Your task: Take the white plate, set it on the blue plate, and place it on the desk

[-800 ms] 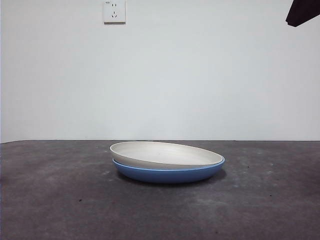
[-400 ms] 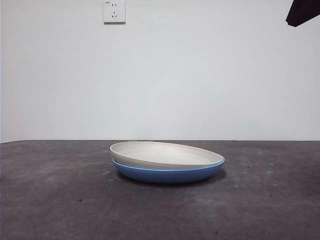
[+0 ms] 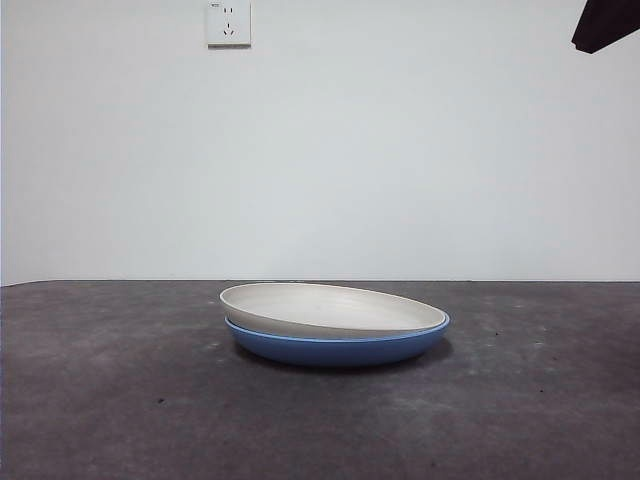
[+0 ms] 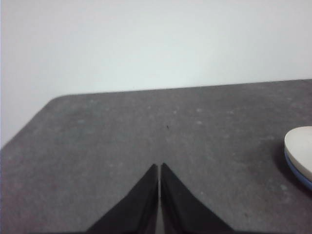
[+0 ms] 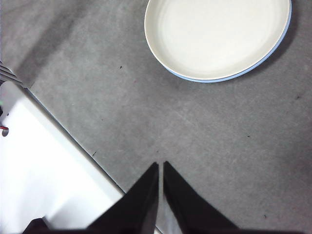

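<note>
White plate (image 3: 330, 308) sits tilted inside the blue plate (image 3: 338, 347) mid-desk (image 3: 120, 400), bare tabletop all around. Both grippers, left (image 4: 160, 166) and right (image 5: 161, 165), hang well apart from it, jaws closed and empty.

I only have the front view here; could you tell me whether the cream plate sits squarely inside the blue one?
Observer: From the right wrist view, the round off-white plate sits off-centre in the glossy blue plate; blue rim shows along one side only.
Operator: Thank you. Is either gripper near them?
Observer: No. The right gripper hangs shut above bare dark grey desk, apart from the plates.
Operator: And the left one?
Observer: The left gripper is shut too, low over the desk, with the plates at the edge of its view.
</note>
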`<state>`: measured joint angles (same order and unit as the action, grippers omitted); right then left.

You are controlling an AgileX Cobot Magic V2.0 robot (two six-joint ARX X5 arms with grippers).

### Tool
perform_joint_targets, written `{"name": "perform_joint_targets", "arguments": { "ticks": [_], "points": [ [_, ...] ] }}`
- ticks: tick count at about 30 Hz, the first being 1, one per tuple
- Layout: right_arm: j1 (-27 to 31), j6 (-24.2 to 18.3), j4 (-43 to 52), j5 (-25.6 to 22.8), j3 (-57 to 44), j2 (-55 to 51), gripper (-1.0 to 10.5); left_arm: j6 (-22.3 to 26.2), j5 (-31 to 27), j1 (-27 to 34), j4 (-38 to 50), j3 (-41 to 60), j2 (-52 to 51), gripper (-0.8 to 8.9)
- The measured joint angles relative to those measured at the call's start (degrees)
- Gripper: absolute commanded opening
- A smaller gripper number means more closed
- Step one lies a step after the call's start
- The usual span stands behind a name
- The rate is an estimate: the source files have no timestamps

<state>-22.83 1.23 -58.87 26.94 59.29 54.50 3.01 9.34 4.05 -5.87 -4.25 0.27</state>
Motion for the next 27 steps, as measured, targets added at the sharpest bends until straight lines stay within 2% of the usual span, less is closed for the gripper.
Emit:
{"name": "perform_joint_targets", "arguments": {
  "ticks": [14, 27],
  "points": [
    [0.00, 0.00, 0.00, 0.00, 0.00, 0.00, 0.1, -0.98, -0.04, 0.00, -4.00, 2.38, 0.04, 0.10],
    [0.00, 0.00, 0.00, 0.00, 0.00, 0.00, 0.1, -2.49, -0.04, 0.00, -4.00, 2.38, 0.02, 0.10]
  ]
}}
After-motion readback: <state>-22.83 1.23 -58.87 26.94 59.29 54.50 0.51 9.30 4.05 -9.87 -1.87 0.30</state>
